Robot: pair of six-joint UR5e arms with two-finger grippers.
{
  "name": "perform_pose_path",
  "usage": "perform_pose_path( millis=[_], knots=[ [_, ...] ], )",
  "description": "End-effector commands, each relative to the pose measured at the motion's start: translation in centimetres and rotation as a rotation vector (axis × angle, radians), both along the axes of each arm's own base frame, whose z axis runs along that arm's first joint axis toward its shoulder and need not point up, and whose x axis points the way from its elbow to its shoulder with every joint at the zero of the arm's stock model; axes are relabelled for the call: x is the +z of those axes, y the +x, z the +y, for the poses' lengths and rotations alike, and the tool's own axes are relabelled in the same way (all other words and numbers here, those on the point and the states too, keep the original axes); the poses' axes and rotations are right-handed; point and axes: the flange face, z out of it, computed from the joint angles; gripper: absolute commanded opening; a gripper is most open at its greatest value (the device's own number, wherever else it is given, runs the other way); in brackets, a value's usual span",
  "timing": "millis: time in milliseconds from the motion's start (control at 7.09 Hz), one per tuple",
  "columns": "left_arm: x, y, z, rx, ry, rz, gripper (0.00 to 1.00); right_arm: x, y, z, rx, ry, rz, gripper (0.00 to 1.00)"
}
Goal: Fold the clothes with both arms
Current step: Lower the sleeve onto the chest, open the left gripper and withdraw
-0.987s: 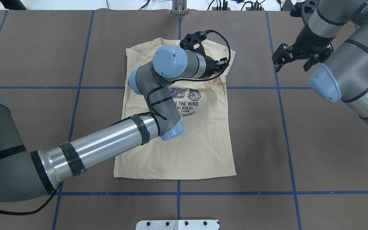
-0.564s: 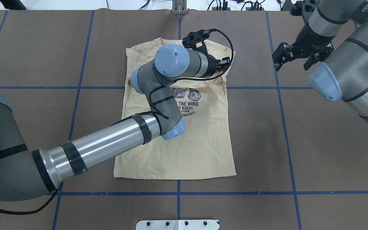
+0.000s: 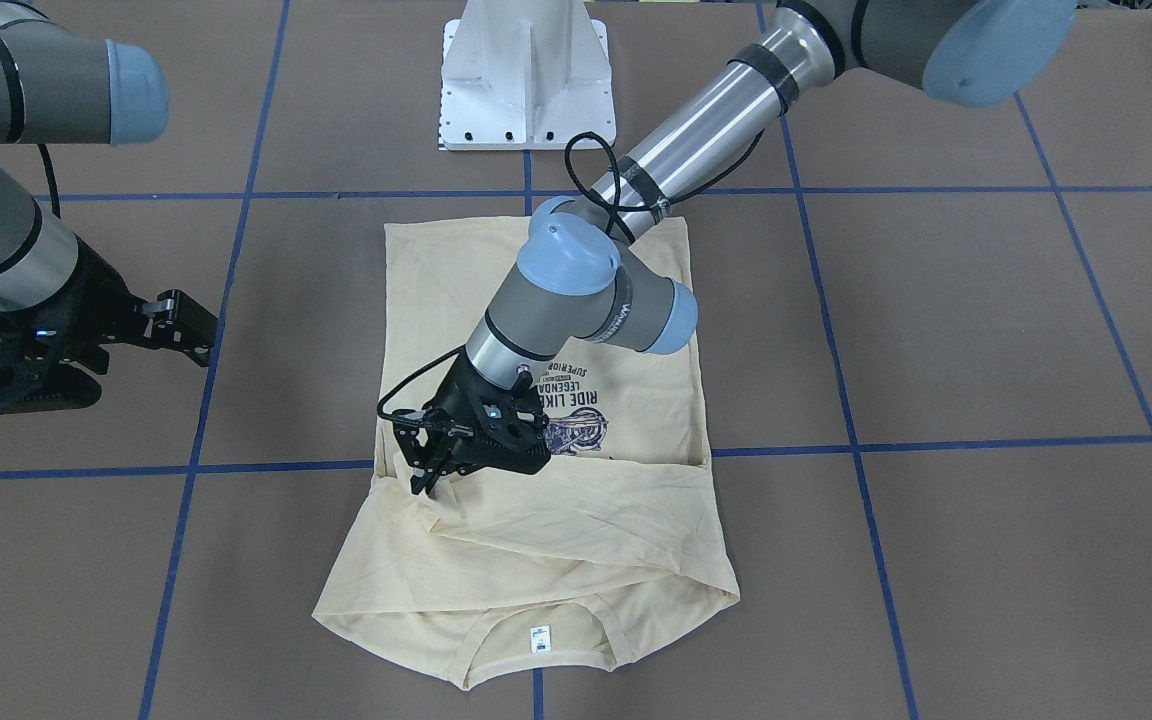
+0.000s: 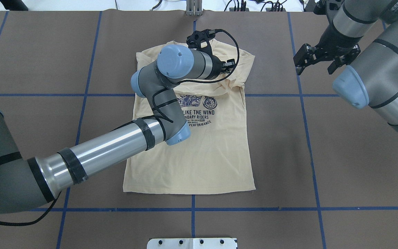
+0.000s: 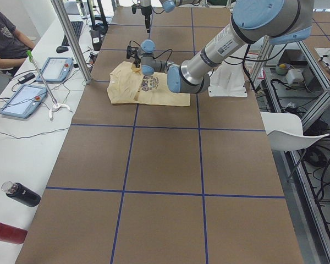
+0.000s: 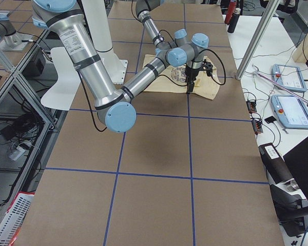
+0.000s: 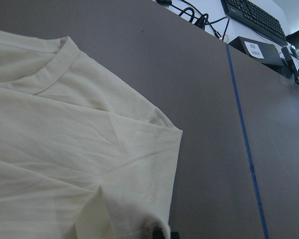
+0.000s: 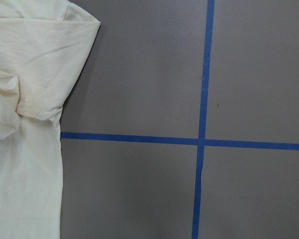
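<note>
The cream-yellow T-shirt [image 4: 212,155] lies flat on the brown table, print up, collar at the far end. In the front-facing view [image 3: 576,560] a sleeve is folded across its chest and the white neck label [image 3: 538,638] shows. My left gripper [image 4: 231,65] is low over the shirt's right shoulder. It is shut on a bunched fold of the fabric [image 3: 423,478], and the left wrist view shows cloth [image 7: 65,139] rising to a fingertip [image 7: 159,233]. My right gripper [image 4: 315,67] is open and empty above bare table right of the shirt. The right wrist view shows the shirt's edge [image 8: 25,64].
Blue tape lines [image 4: 304,121] divide the brown table [image 4: 358,155] into squares. The white pedestal base [image 3: 526,70] stands at the robot's side of the table. Side benches hold tablets [image 5: 22,99] and bottles [image 5: 22,193], with a seated person [image 5: 3,33] and a metal post [image 5: 71,41].
My left gripper has moved left and slightly farther away, drawing the gripped fold of the shirt with it. My right gripper has risen slightly and stays open.
</note>
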Motion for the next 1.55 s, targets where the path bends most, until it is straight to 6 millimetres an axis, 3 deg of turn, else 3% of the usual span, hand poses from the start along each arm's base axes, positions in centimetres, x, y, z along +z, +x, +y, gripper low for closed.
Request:
perform_pose_path(
  millis=[0, 423, 705, 987, 1128, 1269, 1410],
  knots=[
    [2.8, -1.4, -1.4, -0.001, 0.055, -0.064, 0.0, -0.2, 0.1, -0.1, 0.003, 0.002, -0.002, 1.0],
    [4.0, -3.1, -0.1, 0.022, 0.084, -0.045, 0.0, -1.0, 0.1, -0.3, 0.005, 0.009, -0.006, 1.0],
    [3.3, -3.5, 0.8, 0.05, 0.097, -0.02, 0.0, -1.0, 0.2, -0.4, 0.005, 0.01, -0.006, 1.0],
    [2.9, -2.6, 2.1, 0.08, 0.111, -0.016, 0.01, -1.0, 0.5, -0.5, 0.011, 0.009, -0.005, 1.0],
    [2.9, -2.6, 2.1, 0.082, 0.133, -0.026, 0.37, -1.0, 0.6, -0.6, 0.013, 0.009, -0.005, 1.0],
    [4.2, -2.4, 2.5, 0.089, 0.126, -0.038, 0.87, -0.8, 0.6, -0.6, 0.013, 0.008, -0.005, 1.0],
    [5.0, -2.8, 2.9, 0.089, 0.127, -0.038, 1.0, -0.9, 0.6, -0.6, 0.013, 0.01, -0.006, 1.0]
  ],
)
